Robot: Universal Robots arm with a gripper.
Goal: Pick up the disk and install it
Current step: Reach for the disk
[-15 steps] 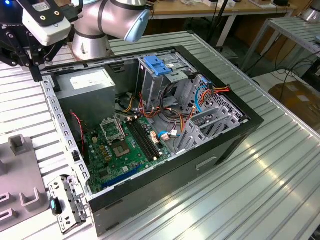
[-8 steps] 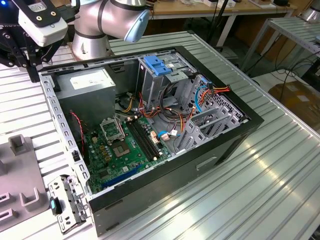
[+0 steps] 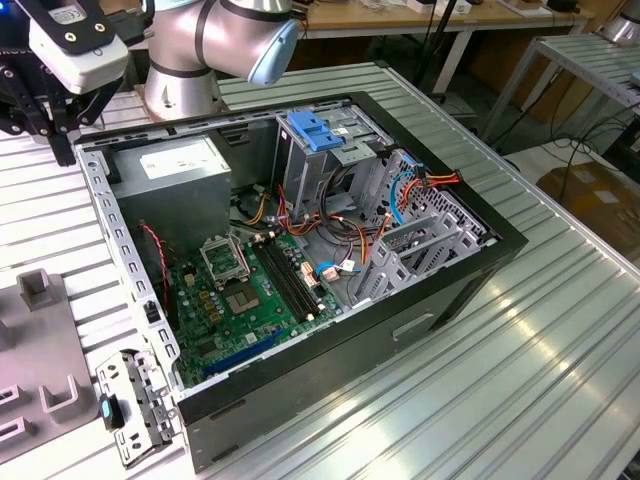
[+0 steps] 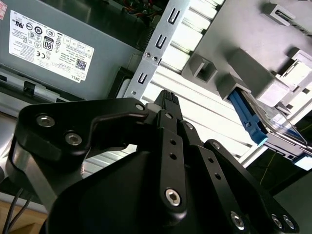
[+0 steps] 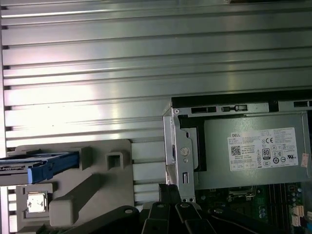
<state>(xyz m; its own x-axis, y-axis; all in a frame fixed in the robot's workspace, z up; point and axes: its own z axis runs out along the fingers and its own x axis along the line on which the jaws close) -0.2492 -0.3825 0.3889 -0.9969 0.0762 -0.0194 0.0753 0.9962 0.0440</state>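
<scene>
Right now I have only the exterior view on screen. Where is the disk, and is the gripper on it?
Observer: In the first wrist view the disk sits in a grey fixture on the ribbed table, outside the computer case.
Operator: And the gripper?
Observer: In the second wrist view the gripper hangs over the table between the case and the fixture, apart from the disk.
Operator: Anything marking the disk's edge?
Observer: A blue bracket runs along it, on the side toward the case.
</scene>
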